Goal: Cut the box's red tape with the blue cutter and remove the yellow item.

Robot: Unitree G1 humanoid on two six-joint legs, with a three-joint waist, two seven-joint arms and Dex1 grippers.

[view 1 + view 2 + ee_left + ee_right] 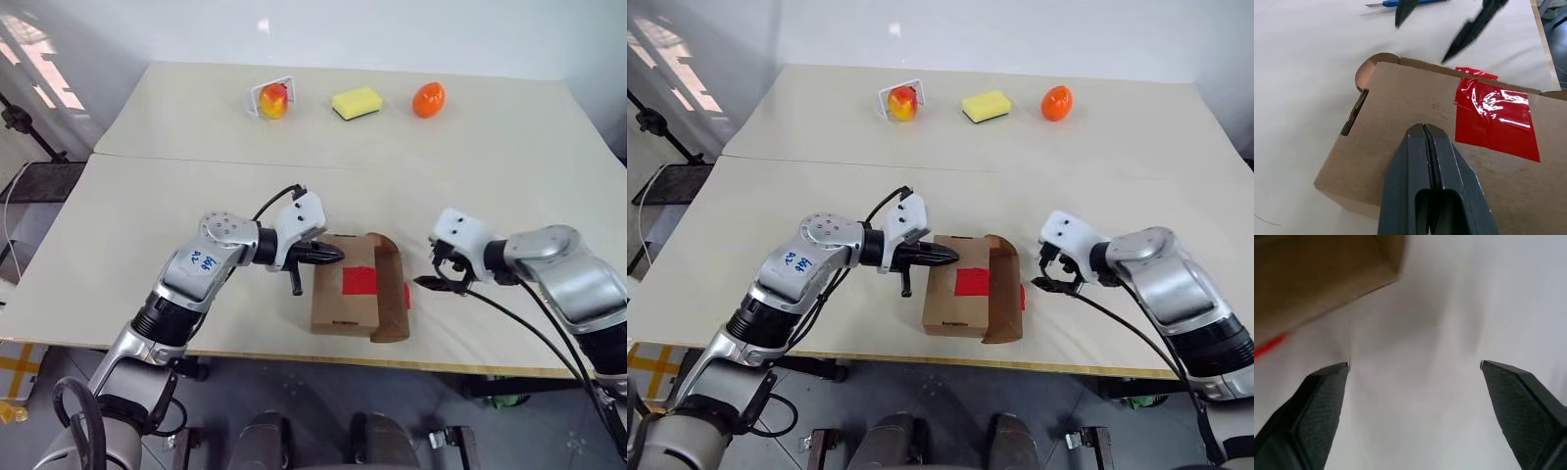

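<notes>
The brown cardboard box [343, 304] lies near the table's front edge, with one flap [390, 289] standing up along its right side. The red tape [361, 281] is a square patch on its top, wrinkled and shiny in the left wrist view [1496, 120]. My left gripper [331, 255] is shut with nothing in it, its tips [1422, 131] over the box top to the left of the tape. My right gripper [431, 283] hangs open just right of the box, above bare table [1414, 364]. The blue cutter [1413, 2] lies on the table beyond the box, close to the right fingers [1471, 29]. The yellow item is in plain view.
Along the far side of the table [176, 206] stand a red-and-yellow fruit in a white holder [273, 100], a rectangular yellow sponge [357, 103] and an orange egg-shaped fruit [429, 99]. The table's front edge runs just below the box.
</notes>
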